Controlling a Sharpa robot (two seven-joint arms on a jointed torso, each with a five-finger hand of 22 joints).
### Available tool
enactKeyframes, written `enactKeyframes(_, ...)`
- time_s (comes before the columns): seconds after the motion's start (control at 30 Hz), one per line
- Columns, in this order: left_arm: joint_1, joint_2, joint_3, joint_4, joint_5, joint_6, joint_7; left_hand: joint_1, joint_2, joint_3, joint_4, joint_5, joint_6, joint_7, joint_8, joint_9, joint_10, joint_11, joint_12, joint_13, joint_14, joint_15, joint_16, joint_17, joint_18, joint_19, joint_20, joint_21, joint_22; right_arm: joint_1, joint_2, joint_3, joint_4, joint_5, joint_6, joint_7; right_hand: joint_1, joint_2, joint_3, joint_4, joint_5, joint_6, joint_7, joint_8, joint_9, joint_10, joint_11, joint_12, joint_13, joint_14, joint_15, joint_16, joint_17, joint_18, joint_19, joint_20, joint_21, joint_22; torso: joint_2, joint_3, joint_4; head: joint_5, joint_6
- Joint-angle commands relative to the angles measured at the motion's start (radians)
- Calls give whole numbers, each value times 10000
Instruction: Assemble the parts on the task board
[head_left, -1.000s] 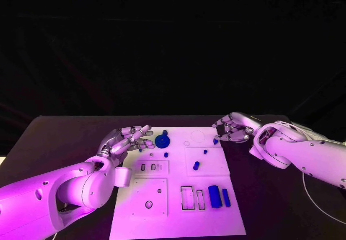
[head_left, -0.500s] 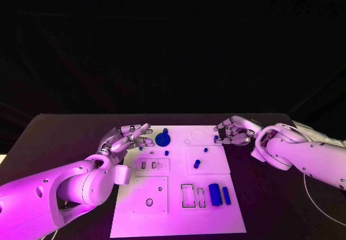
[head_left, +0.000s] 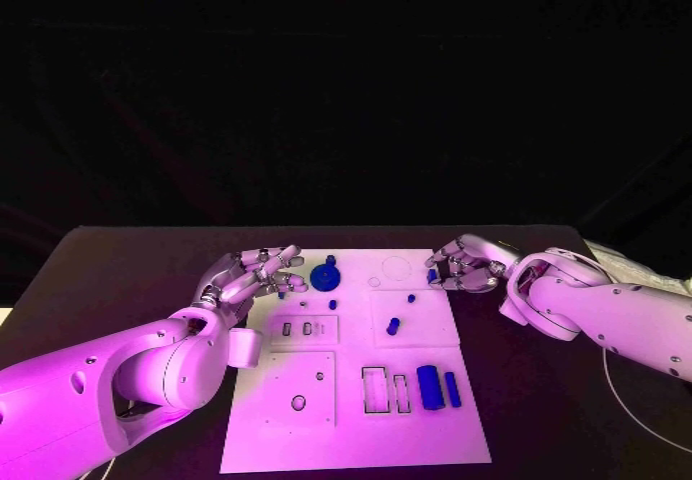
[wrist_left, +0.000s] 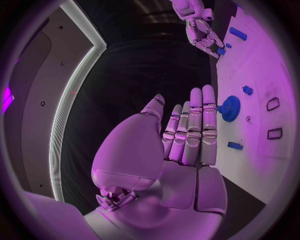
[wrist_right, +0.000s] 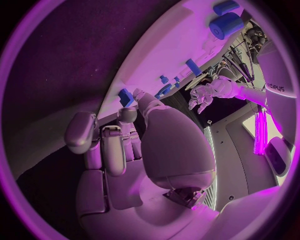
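Observation:
The white task board (head_left: 274, 395) lies in the middle of the table. A blue gear (head_left: 326, 275) stands near its far left corner. My left hand (head_left: 260, 276) hovers open just left of the gear, fingers spread, and the gear (wrist_left: 229, 108) lies past its fingertips. My right hand (head_left: 464, 265) is at the board's far right edge, with thumb and a finger around a small blue piece (head_left: 431, 273), not yet closed on it. That piece (wrist_right: 125, 97) sits on the board's edge. Small blue pegs (head_left: 392, 325) lie mid-board.
A thick blue cylinder (head_left: 428, 385) and a slim blue bar (head_left: 453, 392) lie near the board's right front, beside two empty rectangular slots (head_left: 374, 390). Bare black table (head_left: 562, 400) runs on both sides of the board.
My right hand has moved down and toward the front at the board's edge and its fingers have come in on the small blue piece. The left hand has hardly moved. The camera shifted slightly.

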Motion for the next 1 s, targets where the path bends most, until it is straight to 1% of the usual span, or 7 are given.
enactKeyframes(0.03, 1, 20, 6, 5, -66, 210, 48, 94, 18, -6, -68, 61, 4, 44, -58, -11, -7, 39, -54, -2, -88, -11, 59, 14, -1, -71, 32, 50, 14, -40, 35, 0, -38, -140, 206, -31, 45, 88, -6, -59, -76, 134, -33, 81, 20, 33, -57, 35, 14, 674, -45, 44, 700, -125, 43, -52, 52, 7, -3, -1, -7, -42, -25)
enactKeyframes(0.13, 0, 19, 6, 3, -66, 204, 46, 94, 18, -6, -68, 61, 4, 44, -58, -11, -7, 39, -54, -2, -88, -11, 59, 14, -1, -71, 32, 50, 14, -73, 64, 0, -68, -171, 213, -52, 22, 172, 26, -62, -158, 393, -84, 194, 55, 65, -102, 66, 46, 675, -81, 43, 704, -125, 47, -79, 59, 14, -3, 0, -20, -25, -29)
enactKeyframes(0.3, 0, 20, 6, 0, -67, 199, 42, 94, 18, -6, -68, 61, 4, 44, -58, -11, -7, 39, -54, -2, -88, -11, 59, 14, -1, -71, 32, 50, 14, -93, 91, 0, -98, -214, 232, -91, -5, 231, 57, -66, -219, 619, -141, 282, 80, 110, -148, 111, 91, 675, -118, 40, 702, -124, 46, -111, 60, 11, -7, 1, -9, -43, -31)
enactKeyframes(0.57, 0, 22, 6, -8, -68, 203, 36, 94, 18, -6, -68, 61, 4, 44, -58, -11, -7, 39, -54, -2, -88, -11, 59, 14, -1, -71, 32, 50, 14, -100, 152, 0, -139, -241, 189, -75, -2, 346, 140, -90, -305, 863, -219, 371, 103, 177, -215, 170, 152, 682, -174, 50, 737, -125, 50, -161, 63, 16, -6, 6, -5, -58, -38)
enactKeyframes(0.77, 0, 22, 6, -12, -68, 213, 26, 94, 18, -6, -68, 61, 4, 44, -58, -11, -7, 39, -54, -2, -88, -11, 59, 14, -1, -71, 32, 50, 14, -101, 185, 1, -184, -244, 78, -82, 11, 473, 241, -106, -408, 1027, -277, 431, 118, 247, -263, 234, 216, 686, -215, 51, 745, -130, 64, -199, 76, 39, -5, 0, -3, -75, -50)
enactKeyframes(0.87, -1, 19, 6, -13, -68, 215, 20, 96, 24, 12, -83, 61, 8, 38, -60, -11, -2, 37, -56, -2, -115, -9, 58, 45, -1, -102, 34, 73, 31, -101, 187, 1, -196, -242, -51, -96, 120, 656, 432, -187, -835, 1189, -344, 495, 138, 312, -328, 277, 265, 691, -270, 57, 767, -133, 81, -249, 87, 58, -5, 2, -6, -68, -56)
enactKeyframes(1.0, -2, 18, 6, -19, -68, 218, 16, 96, 24, 12, -83, 61, 8, 38, -60, -11, -2, 37, -56, -2, -115, -9, 58, 45, -1, -102, 34, 73, 31, -100, 185, 4, -184, -197, -325, -99, 280, 894, 739, -331, -1212, 1343, -415, 562, 163, 379, -384, 304, 308, 693, -322, 54, 772, -141, 103, -300, 104, 90, -11, 4, -1, -68, -53)
